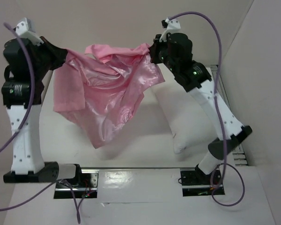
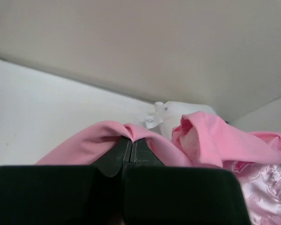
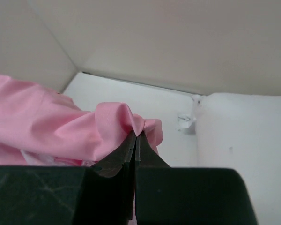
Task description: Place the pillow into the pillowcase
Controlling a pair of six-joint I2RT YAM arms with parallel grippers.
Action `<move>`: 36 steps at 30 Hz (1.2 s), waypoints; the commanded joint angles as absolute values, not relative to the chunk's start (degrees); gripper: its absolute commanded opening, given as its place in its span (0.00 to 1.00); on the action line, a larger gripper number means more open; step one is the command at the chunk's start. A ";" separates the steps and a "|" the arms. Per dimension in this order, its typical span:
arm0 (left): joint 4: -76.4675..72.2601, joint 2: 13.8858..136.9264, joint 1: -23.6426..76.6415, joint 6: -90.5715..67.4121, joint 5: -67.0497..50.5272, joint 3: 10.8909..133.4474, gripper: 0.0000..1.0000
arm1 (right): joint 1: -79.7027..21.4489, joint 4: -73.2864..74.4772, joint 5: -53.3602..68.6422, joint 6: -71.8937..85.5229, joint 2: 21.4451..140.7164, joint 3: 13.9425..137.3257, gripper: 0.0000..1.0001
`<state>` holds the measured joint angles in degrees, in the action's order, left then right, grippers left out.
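The pink pillowcase point(image 1: 107, 93) hangs in the air, stretched between both grippers, and its shiny rose-patterned body sags to a point above the table. My left gripper point(image 1: 65, 55) is shut on its left upper edge, where a fold of pink cloth point(image 2: 107, 133) is pinched at the fingertips point(image 2: 131, 139). My right gripper point(image 1: 151, 50) is shut on the right upper edge, with bunched fabric point(image 3: 117, 119) over its tips point(image 3: 136, 135). The white pillow point(image 1: 187, 117) lies flat on the table below the right arm, partly hidden by the cloth. Its tag point(image 3: 185, 123) shows at the far end.
White walls point(image 1: 253, 42) enclose the table at the back and on both sides. The arm bases and a metal rail point(image 1: 131, 168) sit at the near edge. Purple cables point(image 1: 215, 33) loop off both arms.
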<state>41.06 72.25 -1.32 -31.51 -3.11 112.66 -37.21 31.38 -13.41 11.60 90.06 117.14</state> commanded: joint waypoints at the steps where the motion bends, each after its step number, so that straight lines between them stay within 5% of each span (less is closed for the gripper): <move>1: 44.21 81.35 -4.04 -29.62 -2.10 112.86 0.00 | -31.56 24.71 -6.01 10.98 98.33 116.10 0.00; 3: 43.42 85.32 -5.27 -30.14 -0.36 112.15 0.00 | -29.62 24.70 -3.79 10.99 103.07 118.90 0.00; 5: 42.72 92.35 -6.06 -29.62 0.53 113.28 0.06 | -29.09 29.77 -1.77 11.51 111.94 126.59 0.28; 8: 49.10 100.87 -6.68 -26.72 -3.07 122.12 0.95 | -28.48 39.43 -1.66 12.04 120.49 134.02 0.85; 9: 52.61 103.86 -6.68 -25.76 -3.69 122.69 1.00 | -29.09 39.98 -2.28 12.04 120.50 132.21 0.90; 16: 45.27 92.13 -6.68 -29.35 -0.53 93.02 0.94 | -33.65 28.30 -5.88 12.65 104.08 102.52 0.99; 21: 42.81 86.48 -6.68 -33.04 0.00 75.80 0.93 | -38.93 29.00 -8.69 13.36 99.49 95.90 1.00; 36: 34.82 91.66 2.01 -45.35 -3.77 56.34 0.89 | -49.75 28.22 -16.00 16.43 86.67 79.63 1.00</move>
